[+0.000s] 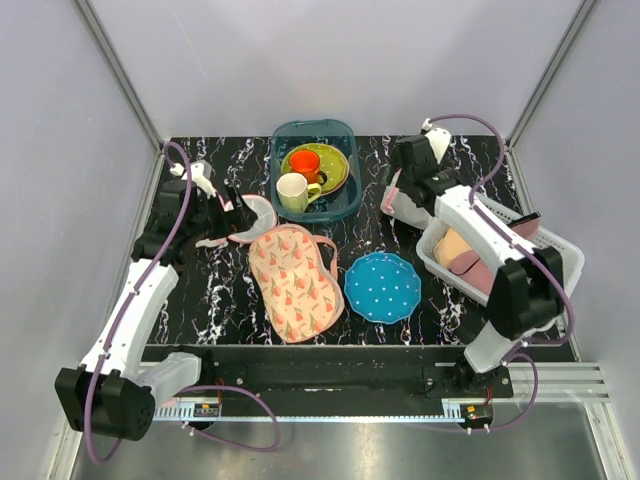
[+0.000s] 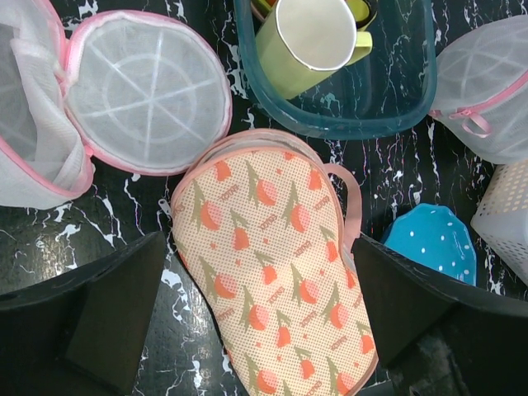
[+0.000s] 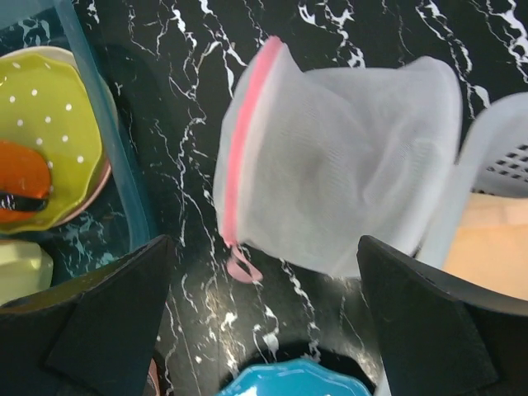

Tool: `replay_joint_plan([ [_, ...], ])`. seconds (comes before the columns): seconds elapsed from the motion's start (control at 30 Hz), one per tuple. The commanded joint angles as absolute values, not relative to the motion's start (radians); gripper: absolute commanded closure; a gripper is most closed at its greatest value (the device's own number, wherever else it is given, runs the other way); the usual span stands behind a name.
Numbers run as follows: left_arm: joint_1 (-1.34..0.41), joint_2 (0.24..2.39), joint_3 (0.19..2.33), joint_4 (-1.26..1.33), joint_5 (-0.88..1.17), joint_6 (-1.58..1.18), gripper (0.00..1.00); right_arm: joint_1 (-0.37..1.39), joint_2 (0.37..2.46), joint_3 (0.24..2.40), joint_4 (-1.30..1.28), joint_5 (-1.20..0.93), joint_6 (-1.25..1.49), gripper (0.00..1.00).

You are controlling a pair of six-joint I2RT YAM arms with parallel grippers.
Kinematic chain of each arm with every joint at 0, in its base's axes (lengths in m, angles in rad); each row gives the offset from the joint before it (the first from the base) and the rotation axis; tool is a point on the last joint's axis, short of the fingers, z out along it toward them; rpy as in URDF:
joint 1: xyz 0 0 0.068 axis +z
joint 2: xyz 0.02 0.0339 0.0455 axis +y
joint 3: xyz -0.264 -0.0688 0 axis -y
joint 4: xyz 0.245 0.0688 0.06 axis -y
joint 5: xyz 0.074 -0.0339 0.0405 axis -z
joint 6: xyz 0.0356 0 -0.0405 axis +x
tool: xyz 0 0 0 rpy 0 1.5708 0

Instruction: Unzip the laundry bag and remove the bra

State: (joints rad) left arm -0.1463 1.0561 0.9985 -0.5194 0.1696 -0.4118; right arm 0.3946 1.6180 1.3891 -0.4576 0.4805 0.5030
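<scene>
The laundry bag [image 2: 124, 99] lies open just ahead of the left end effector [image 2: 257, 241] — round white net, pink edges, ribs clear only in the wrist view. It and the right end effector [image 3: 266, 241] gape wide, empty.

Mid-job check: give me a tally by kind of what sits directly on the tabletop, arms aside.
White mesh bags: 2 (open bag, closed bag)
Floral pouch: 1
Blue dotted plate: 1
Containers: 2 (teal tub, white basket)
Total: 6
</scene>
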Motion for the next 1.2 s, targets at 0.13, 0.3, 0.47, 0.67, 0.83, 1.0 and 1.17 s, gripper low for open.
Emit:
replay_joint_plan([
  [0.13, -0.144, 1.005, 0.971, -0.488, 0.190, -0.410, 0.01, 0.391, 1.867, 1.575, -0.419, 0.534, 0.508, 0.07],
  [0.3, -0.144, 0.979, 0.971, -0.512, 0.183, -0.391, 0.01, 0.391, 1.922, 1.603, -0.416, 0.434, 0.503, 0.60],
  [0.47, -0.144, 0.977, 0.983, -0.514, 0.219, -0.373, 0.01, 0.391, 1.818, 1.525, -0.361, 0.420, 0.465, 1.00],
  [0.67, -0.144, 1.037, 1.005, -0.453, 0.365, -0.411, 0.01, 0.391, 1.571, 1.372, -0.183, 0.117, 0.452, 1.00],
  [0.83, -0.156, 1.100, 1.025, -0.329, 0.613, -0.484, 0.02, 0.391, 1.416, 1.283, -0.092, -0.123, 0.494, 1.00],
  [1.0, -0.169, 1.135, 0.954, 0.006, 0.799, -0.760, 0.01, 0.390, 1.312, 1.206, -0.051, -0.261, 0.564, 1.00],
  [1.17, -0.210, 1.239, 0.822, 0.527, 0.894, -1.130, 0.01, 0.390, 1.256, 1.135, 0.078, -0.391, 0.667, 1.00],
])
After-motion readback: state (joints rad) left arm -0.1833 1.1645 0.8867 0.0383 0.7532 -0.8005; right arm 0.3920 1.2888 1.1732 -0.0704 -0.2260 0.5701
